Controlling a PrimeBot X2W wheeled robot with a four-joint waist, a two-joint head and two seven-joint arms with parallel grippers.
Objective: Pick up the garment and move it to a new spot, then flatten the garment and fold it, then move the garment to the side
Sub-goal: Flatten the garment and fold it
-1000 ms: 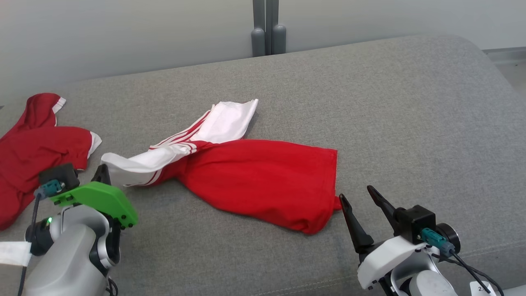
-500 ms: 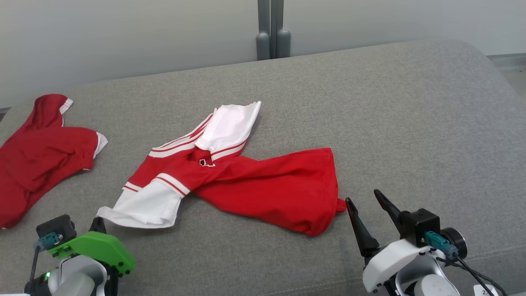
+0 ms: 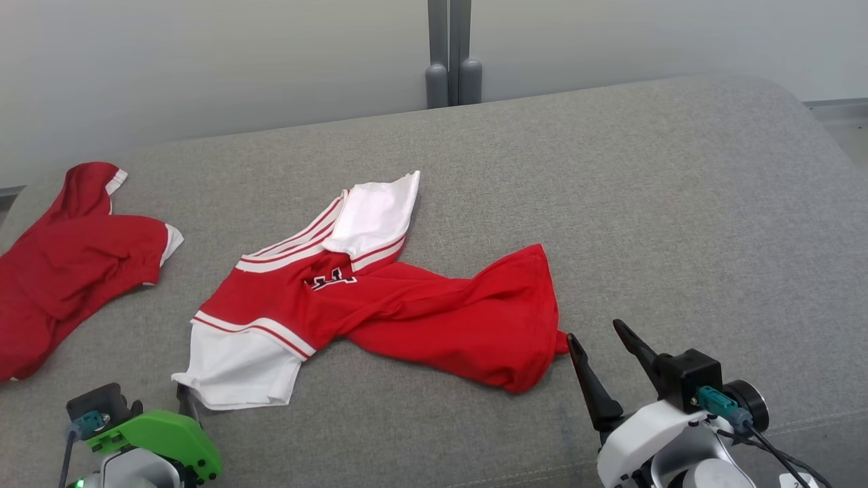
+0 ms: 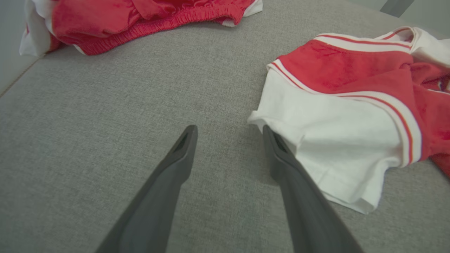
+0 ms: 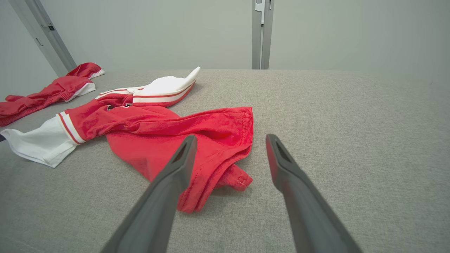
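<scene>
The garment [image 3: 420, 318], a red jersey with white striped sleeves, lies crumpled on the grey cushion [image 3: 678, 203]. In the left wrist view my left gripper [image 4: 228, 130] is open with only bare cushion between its fingers. Its right-hand finger [image 4: 281, 158] sits against the corner of the garment's white sleeve [image 4: 327, 140]. In the head view the left gripper's fingertip [image 3: 183, 401] pokes up at the sleeve's near edge [image 3: 237, 373]. My right gripper [image 3: 595, 331] stands open just right of the garment's red hem [image 5: 225, 133], apart from it, holding nothing [image 5: 230, 137].
A second red garment [image 3: 68, 257] with white trim lies at the cushion's far left, also seen in the wrist views [image 4: 140, 17] [image 5: 45, 91]. A grey post [image 3: 451, 54] stands against the wall behind. The cushion's right half is bare.
My left gripper dragged the white sleeve toward the near edge, spreading the jersey's top, then opened and let the sleeve go. The right gripper stayed open. The camera shifted slightly.
</scene>
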